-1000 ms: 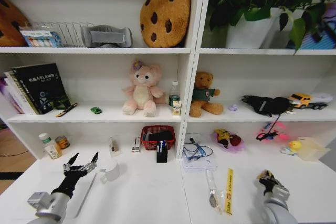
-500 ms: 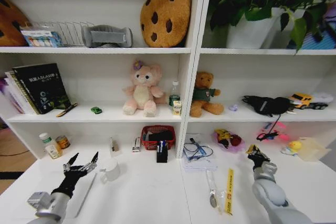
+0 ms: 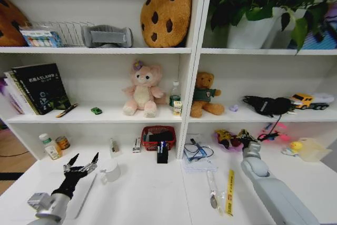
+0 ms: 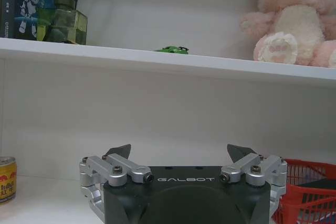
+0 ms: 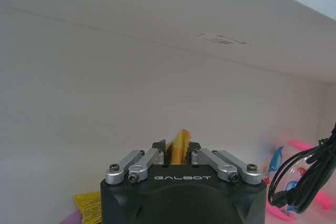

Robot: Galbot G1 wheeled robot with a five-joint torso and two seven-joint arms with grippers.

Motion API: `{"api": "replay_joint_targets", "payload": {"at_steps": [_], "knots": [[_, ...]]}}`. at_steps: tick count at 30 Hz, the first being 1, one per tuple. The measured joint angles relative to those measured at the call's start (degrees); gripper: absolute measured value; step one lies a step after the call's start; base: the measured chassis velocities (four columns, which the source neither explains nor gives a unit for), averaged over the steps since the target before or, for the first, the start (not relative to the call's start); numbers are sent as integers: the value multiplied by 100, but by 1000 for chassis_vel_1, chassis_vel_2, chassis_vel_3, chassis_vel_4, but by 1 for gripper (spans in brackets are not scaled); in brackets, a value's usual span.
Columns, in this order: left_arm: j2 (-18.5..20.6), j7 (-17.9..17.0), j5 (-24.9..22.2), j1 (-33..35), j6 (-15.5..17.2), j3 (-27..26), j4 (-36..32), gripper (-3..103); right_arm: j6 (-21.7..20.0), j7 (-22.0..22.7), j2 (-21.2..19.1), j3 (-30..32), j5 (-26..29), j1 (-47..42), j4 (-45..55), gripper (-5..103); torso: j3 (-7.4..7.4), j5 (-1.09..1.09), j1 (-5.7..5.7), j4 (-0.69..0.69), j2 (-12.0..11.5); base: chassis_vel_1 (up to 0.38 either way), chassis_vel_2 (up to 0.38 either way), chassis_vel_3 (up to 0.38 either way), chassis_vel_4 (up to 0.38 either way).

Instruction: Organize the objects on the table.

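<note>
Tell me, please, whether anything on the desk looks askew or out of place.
Mostly the cable tangle heaped loose on a clear sleeve by the divider, and the yellow ruler lying slightly slanted beside a clear wrapped item.

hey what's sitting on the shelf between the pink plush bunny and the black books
The head view shows a tiny green toy car between the pink plush bunny and black books.

Lighting: bright, even, diffuse; white surfaces near overexposure.
Head view shows wide-angle bowing of shelf (image 3: 100, 50) edges and soft corners. Shallow shadows lie beneath each shelf board. The right wrist view is blurred around a yellow object (image 5: 179, 147) between the tool tips.
</note>
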Motion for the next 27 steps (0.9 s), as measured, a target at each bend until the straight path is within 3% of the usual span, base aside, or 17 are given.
{"api": "replay_joint_targets", "payload": {"at_steps": [1, 5, 6, 8, 14, 21, 27], "knots": [[0, 0, 0, 0, 0, 0, 0, 100, 0, 0, 0, 0, 0, 0, 0, 15, 0, 0, 0, 0, 0, 0, 0, 0, 0], [0, 1, 0, 0, 0, 0, 0, 100, -7, 3, 8, 47, -8, -142, 148, 38, 0, 0, 0, -2, 0, 0, 0, 0, 0], [0, 1, 0, 0, 0, 0, 0, 100, -7, 3, 8, 47, -8, -142, 148, 38, 0, 0, 0, -2, 0, 0, 0, 0, 0], [0, 0, 0, -1, 0, 0, 0, 100, -7, 14, 6, 131, -27, -293, 289, 49, 0, 0, 0, -2, 0, 0, 0, 0, 0], [0, 0, 0, 0, 0, 0, 0, 100, -7, 42, -26, 266, -27, -535, 533, 65, 0, 0, 0, -2, 1, 0, 0, 0, 0], [0, 0, 0, 0, 0, 0, 0, 100, -16, 136, -55, 321, -33, -632, 693, 96, 0, 0, 0, -1, 0, 0, 0, 0, 0], [0, 0, 0, 0, 0, 0, 0, 100, -69, 198, -70, 407, -34, -905, 1102, 100, 0, 0, 0, -1, 1, 0, 0, 0, 0]]}}
